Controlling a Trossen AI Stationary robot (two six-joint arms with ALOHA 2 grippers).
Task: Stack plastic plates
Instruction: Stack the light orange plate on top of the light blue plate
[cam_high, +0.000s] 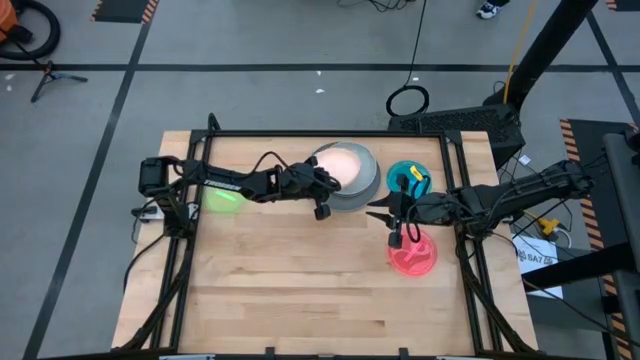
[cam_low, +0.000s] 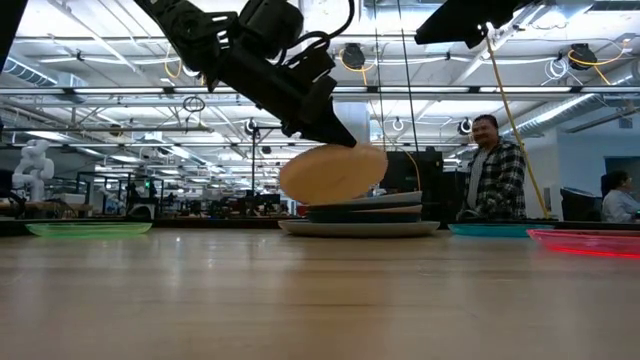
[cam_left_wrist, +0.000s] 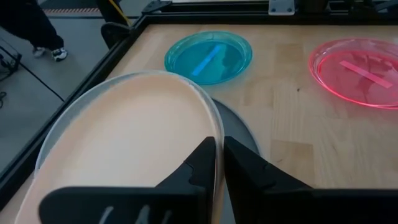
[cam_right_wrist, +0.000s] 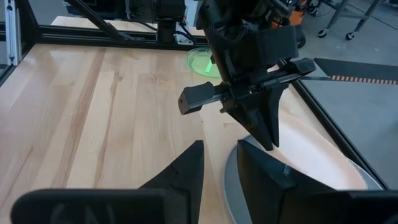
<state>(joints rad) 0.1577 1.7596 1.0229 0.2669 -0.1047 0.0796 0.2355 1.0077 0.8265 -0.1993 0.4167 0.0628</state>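
My left gripper (cam_high: 322, 192) is shut on a cream plate (cam_low: 335, 172), which it holds over the stack of plates (cam_low: 360, 215) at the table's far middle. The stack's bottom plate is large and grey (cam_left_wrist: 241, 127), with dark plates above it. My right gripper (cam_high: 395, 218) is open and empty, hovering between the teal plate (cam_high: 405, 178) and the red plate (cam_high: 412, 252). In the right wrist view it (cam_right_wrist: 219, 160) faces the left gripper. A green plate (cam_high: 222, 197) lies flat on the table at the left. My left gripper pinches the cream plate's rim (cam_left_wrist: 216, 144) on its near-left side, one finger over the plate's inner face and one under it. The fingers slant down from the table's left. The plate is tilted above the stack; I cannot tell whether its low edge touches it.
The teal plate (cam_left_wrist: 208, 56) and the red plate (cam_left_wrist: 360, 71) lie flat at the table's right. A black frame (cam_high: 330, 134) runs round the table's edges. Bare wood (cam_high: 300, 280) fills the near half. A person (cam_low: 495, 170) stands beyond the far edge.
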